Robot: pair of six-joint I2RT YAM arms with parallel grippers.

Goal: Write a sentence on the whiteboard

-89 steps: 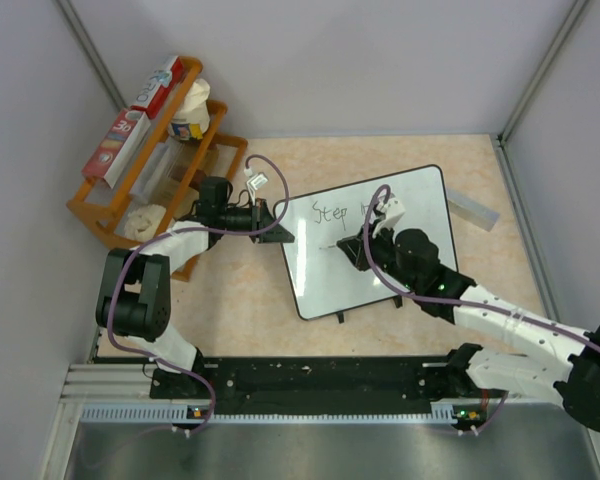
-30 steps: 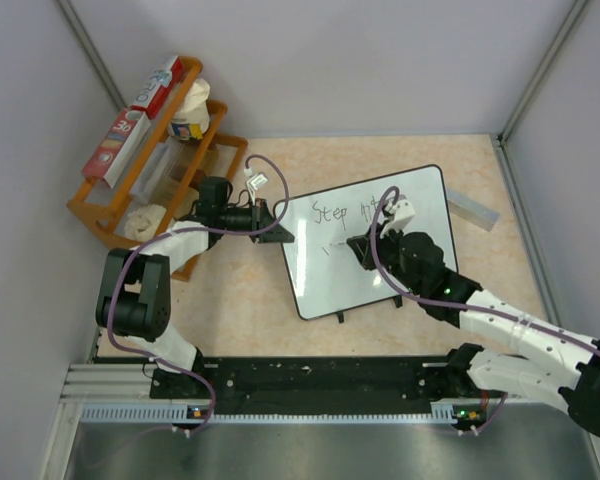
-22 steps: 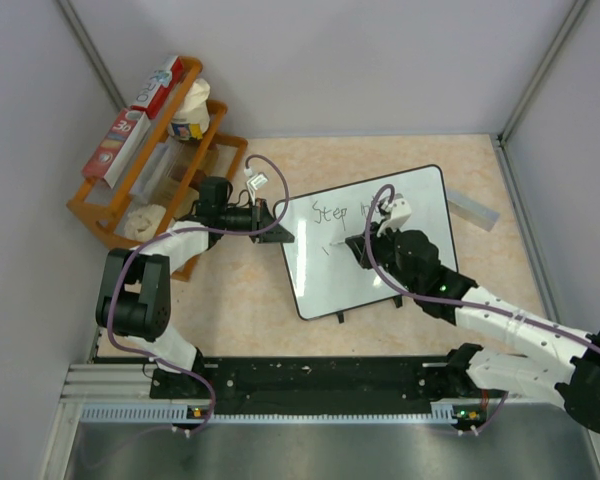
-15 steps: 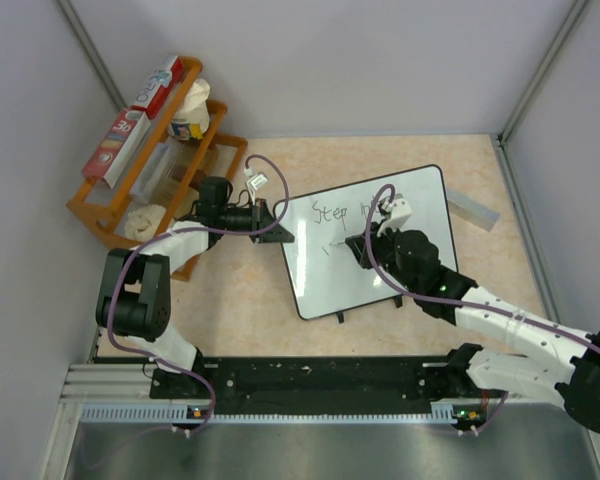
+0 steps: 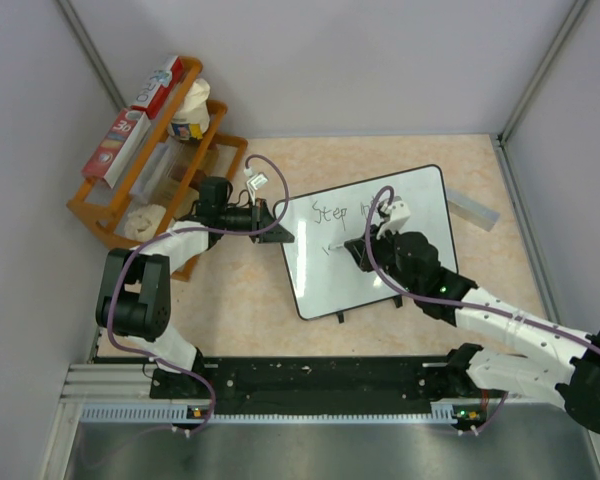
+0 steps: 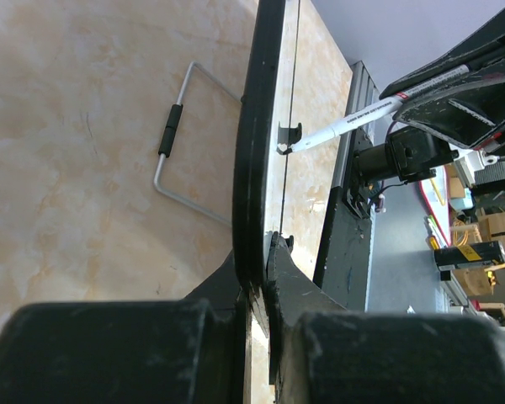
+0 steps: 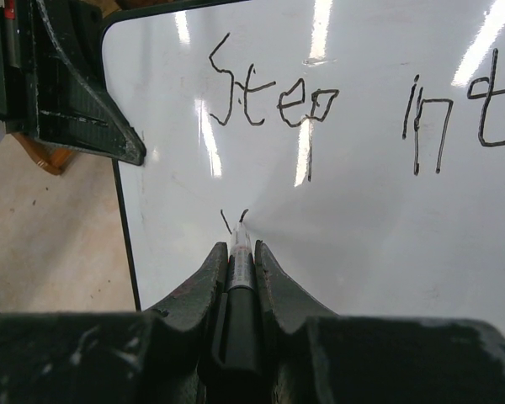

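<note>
Since a second ago the right gripper (image 7: 240,249) edged slightly left. It clamps one marker (image 6: 353,123), tip on the whiteboard (image 5: 425,192) mid-table, below "Step". Its arm stretches forward-left over board, hiding its centre. The sentence (image 7: 273,101): two words, second cut off. Farther, the left gripper (image 5: 278,230), elbow bent, pinches board's left edge.
</note>
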